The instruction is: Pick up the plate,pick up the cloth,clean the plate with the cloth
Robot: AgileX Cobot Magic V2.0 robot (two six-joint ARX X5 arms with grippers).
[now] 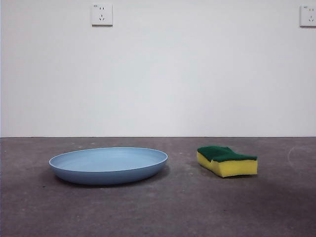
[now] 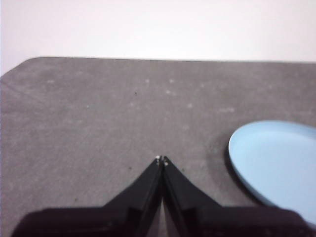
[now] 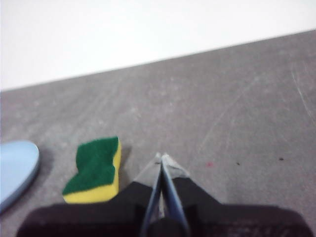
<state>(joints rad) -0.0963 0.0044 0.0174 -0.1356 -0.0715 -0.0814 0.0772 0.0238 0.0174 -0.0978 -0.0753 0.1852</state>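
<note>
The light-blue plate (image 1: 108, 165) lies flat on the dark grey table, left of centre in the front view. The sponge (image 1: 227, 160), yellow foam with a green scouring top, lies to its right, apart from it. My left gripper (image 2: 162, 159) is shut and empty above bare table, with the plate's edge (image 2: 276, 165) off to one side. My right gripper (image 3: 162, 159) is shut and empty, with the sponge (image 3: 95, 170) close beside it and a bit of the plate (image 3: 17, 168) beyond. Neither arm shows in the front view.
A white wall stands behind the table with two sockets (image 1: 101, 14) high up. The table's far corner (image 2: 29, 61) shows in the left wrist view.
</note>
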